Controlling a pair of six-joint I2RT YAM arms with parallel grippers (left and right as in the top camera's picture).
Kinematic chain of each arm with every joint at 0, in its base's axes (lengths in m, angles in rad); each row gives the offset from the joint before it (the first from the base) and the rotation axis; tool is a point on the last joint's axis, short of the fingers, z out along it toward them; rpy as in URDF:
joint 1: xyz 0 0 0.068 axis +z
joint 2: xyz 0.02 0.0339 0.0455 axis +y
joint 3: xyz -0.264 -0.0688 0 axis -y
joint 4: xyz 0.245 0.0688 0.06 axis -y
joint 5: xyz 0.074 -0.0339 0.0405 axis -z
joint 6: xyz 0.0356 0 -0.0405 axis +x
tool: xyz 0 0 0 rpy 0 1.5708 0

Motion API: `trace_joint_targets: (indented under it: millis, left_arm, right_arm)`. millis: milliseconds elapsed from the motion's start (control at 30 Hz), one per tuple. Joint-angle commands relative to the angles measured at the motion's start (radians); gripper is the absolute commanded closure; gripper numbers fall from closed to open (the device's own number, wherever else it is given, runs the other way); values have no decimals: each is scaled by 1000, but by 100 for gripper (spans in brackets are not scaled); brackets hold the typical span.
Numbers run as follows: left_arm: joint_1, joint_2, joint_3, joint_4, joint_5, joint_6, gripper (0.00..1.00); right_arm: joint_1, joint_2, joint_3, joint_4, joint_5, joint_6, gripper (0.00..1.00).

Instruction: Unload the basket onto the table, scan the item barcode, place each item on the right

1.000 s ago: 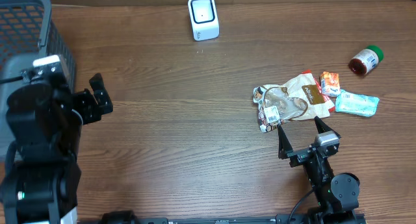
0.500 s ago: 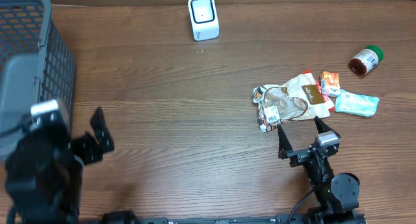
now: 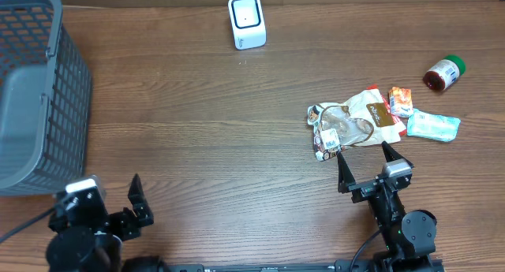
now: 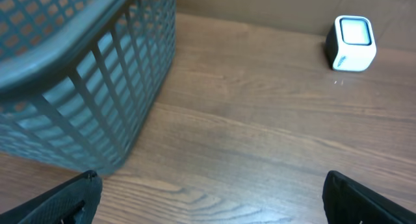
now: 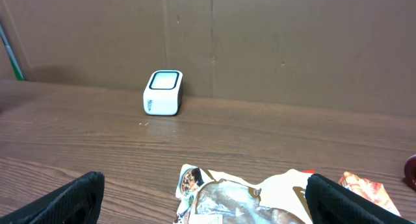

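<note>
The white barcode scanner (image 3: 246, 21) stands at the table's far edge; it also shows in the left wrist view (image 4: 352, 34) and the right wrist view (image 5: 163, 92). A crumpled white-and-brown snack bag (image 3: 347, 126) lies at the right, with an orange packet (image 3: 400, 101), a teal packet (image 3: 432, 125) and a green-capped jar (image 3: 445, 72) beyond it. My right gripper (image 3: 365, 157) stands open just short of the bag (image 5: 260, 201), holding nothing. My left gripper (image 3: 114, 203) is open and empty near the front left edge, facing the basket.
A grey mesh basket (image 3: 31, 91) fills the far left corner and looms close in the left wrist view (image 4: 71, 74). A brown cardboard wall backs the table. Bare wood lies between the basket and the bag.
My left arm has pulled back from beside the basket toward the table's near edge, still open. The right arm and all items have not moved.
</note>
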Motion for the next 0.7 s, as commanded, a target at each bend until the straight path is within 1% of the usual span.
trace_joint_targets:
  millis: [0,100,200,400,467,567,667]
  left_arm:
    - [2,-89,-94,53,7,10,0]
    - [2,-150,-155,176,41,2,0]
    - [2,-199,-214,346,68,-1,0]
    - [2,-294,-344,727,138,-17,0]
    - [0,-309,-390,867,146,-64,0]
    - [-8,-309,-444,995,147,-113,0]
    - [-31,-309,-507,1057,139,-114,0]
  right_arm:
    - [-4,-9,-11,3,-5,-5,0]
    - [-4,-9,-11,3,-5,-5,0]
    - [-4,-9,-11,3,-5,-5,0]
    - [-4,-9,-11,3,-5,-5,0]
    - [-4,-9,-11,3,-5,-5,0]
    - [-4,-9,-11,3,-5,-5,0]
    - [-4,-9,-11,3,-5,-5,0]
